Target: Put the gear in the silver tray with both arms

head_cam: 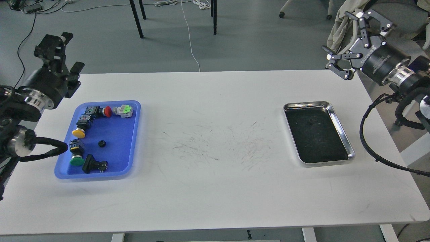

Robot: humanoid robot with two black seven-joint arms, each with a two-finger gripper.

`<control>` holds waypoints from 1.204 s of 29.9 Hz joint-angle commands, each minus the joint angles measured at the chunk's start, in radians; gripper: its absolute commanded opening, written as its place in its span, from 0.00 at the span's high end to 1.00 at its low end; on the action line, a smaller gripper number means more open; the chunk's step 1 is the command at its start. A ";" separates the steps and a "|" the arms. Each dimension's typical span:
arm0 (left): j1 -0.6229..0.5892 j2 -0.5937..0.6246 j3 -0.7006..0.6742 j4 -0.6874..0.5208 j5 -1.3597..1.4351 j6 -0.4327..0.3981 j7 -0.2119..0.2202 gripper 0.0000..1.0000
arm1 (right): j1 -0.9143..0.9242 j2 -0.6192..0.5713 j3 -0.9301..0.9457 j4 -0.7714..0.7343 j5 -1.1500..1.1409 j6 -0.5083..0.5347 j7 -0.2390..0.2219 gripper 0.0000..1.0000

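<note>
Presently both tools hang apart-fingered and empty, the left tool [65,53] behind the blue tray [132,134] and the right tool [349,43] behind the silver tray [339,126]; the small black gear [102,144] sits among push-button switches [80,129] in the blue tray, so a grab may knock neighbours or slip.

Both arms run off the side edges, and the small black part [102,144] in the blue tray [132,134] is perhaps the gear.

The 2 arms [37,97] are black with silver wrist rings, looped black cables, and skeletal black claws; white lettering marks the right wrist.
</note>
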 commanded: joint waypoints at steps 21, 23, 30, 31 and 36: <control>0.001 0.267 0.278 -0.120 1.086 -0.259 -0.004 0.02 | -0.298 0.204 0.130 -0.159 0.218 0.043 0.105 0.05; 0.001 0.216 0.298 -0.063 1.191 -0.227 -0.012 0.02 | -0.299 0.204 0.130 -0.160 0.218 0.043 0.105 0.04; 0.000 0.078 0.317 0.066 1.271 -0.207 -0.013 0.03 | -0.304 0.204 0.126 -0.191 0.218 0.043 0.142 0.04; 0.000 0.075 0.337 0.075 1.286 -0.205 -0.013 0.04 | -0.304 0.204 0.126 -0.191 0.218 0.043 0.144 0.04; -0.016 0.064 0.413 0.101 1.302 -0.202 -0.007 0.07 | -0.309 0.204 0.129 -0.180 0.218 0.043 0.144 0.04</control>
